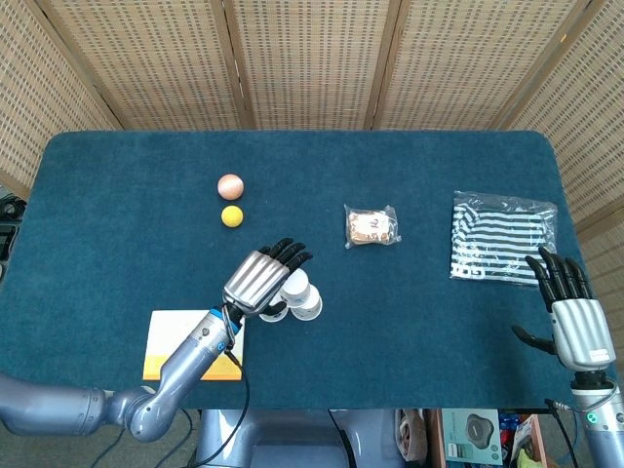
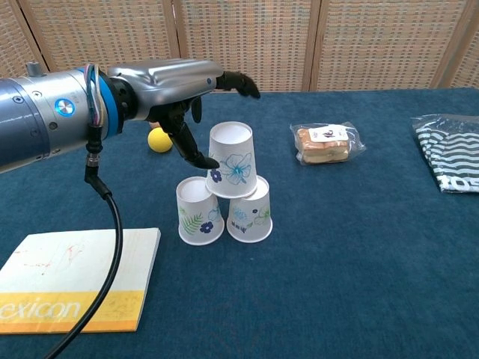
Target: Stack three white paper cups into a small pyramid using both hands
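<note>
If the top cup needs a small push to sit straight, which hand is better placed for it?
Probably the left hand: it hovers open beside the top cup. The right hand is far off at the table's edge, near the striped bag.
</note>
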Robot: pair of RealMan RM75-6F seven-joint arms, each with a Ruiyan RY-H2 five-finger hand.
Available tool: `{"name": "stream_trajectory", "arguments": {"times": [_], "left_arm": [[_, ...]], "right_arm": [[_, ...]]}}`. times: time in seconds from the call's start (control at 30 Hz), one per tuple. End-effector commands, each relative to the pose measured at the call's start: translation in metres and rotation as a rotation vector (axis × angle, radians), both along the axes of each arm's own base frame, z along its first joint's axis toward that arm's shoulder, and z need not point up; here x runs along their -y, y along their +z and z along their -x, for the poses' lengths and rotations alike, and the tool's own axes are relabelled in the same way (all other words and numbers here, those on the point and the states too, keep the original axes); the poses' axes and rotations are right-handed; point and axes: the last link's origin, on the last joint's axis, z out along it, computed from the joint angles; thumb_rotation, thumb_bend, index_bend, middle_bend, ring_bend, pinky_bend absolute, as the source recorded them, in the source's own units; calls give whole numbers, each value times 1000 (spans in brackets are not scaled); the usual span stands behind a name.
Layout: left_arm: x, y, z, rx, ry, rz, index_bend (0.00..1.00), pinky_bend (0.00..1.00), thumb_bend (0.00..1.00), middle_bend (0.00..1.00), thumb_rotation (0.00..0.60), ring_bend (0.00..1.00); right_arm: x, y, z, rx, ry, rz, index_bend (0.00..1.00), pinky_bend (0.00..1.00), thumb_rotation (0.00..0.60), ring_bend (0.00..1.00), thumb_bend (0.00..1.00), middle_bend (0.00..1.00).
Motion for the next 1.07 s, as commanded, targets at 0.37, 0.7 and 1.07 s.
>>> {"name": "stream_trajectory", "arguments": {"times": [0.37, 0.7, 1.07], "left_arm": [[14, 44, 10, 93, 10, -79, 0, 24, 229, 0, 600, 0], [51, 127, 127, 80, 258, -345, 0, 0, 229, 0, 600, 0], [111, 173, 259, 188, 443, -542, 0, 0, 229, 0, 600, 0]], "right_arm": [[-2, 0, -1, 3, 6, 0, 0, 0, 600, 0, 0, 0], [-4, 0, -4, 1, 13, -1, 0, 0, 600, 0, 0, 0], [-7, -3, -9, -28, 24, 11, 0, 0, 600, 0, 0, 0]]}}
